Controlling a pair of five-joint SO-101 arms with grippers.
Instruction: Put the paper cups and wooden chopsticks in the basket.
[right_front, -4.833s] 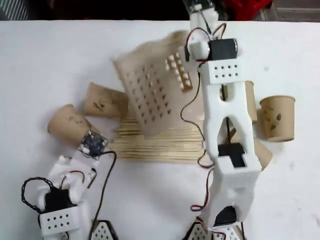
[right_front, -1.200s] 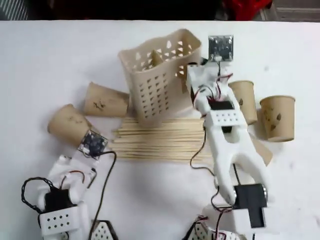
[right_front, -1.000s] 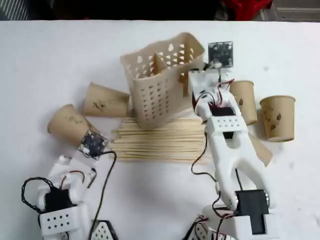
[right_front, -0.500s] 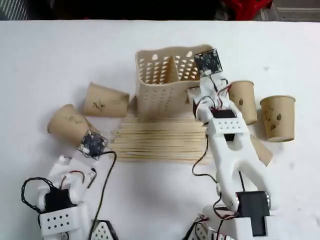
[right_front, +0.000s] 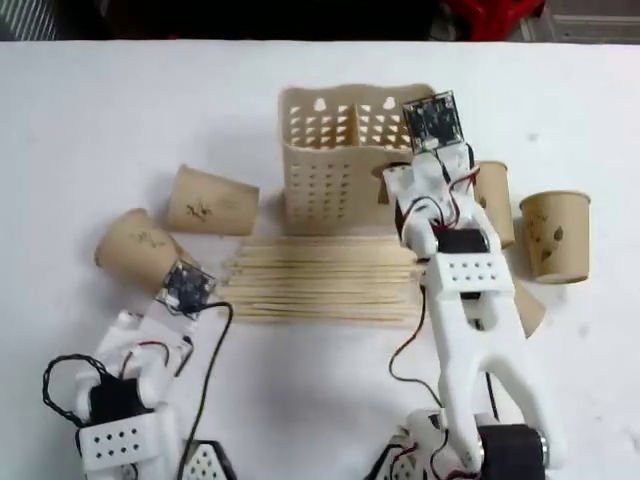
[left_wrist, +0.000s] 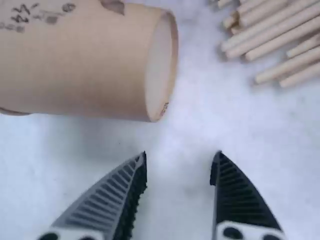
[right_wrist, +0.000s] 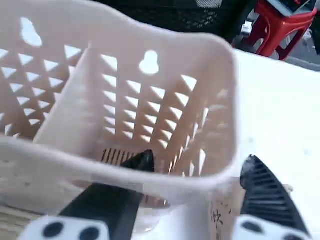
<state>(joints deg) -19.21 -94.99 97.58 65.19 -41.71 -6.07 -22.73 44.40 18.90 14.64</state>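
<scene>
Surface: a white table (right_front: 100, 120) carries everything, with a dark strip of room behind it.
Basket: the basket (right_front: 345, 150) stands upright beyond the chopsticks (right_front: 320, 280), mouth up. We see nothing in the compartment the right wrist view looks into.
Right gripper: the right gripper (right_wrist: 199, 161) has its jaws wide, straddling the basket's near corner. We judge it has just set the basket upright and is letting go, but we cannot tell whether either finger touches the wall.
Left gripper: the left gripper (left_wrist: 180, 156) is parted and empty, low over the table. It sits near the base of a cup (left_wrist: 85, 60) lying on its side, likely our next pick.
Cups: of the cups (right_front: 210, 202), two lie left of the chopsticks, two stand beside the right arm and one lies partly hidden behind it. None is in the basket.
Chopsticks: they lie in a flat bundle between the arms.
</scene>
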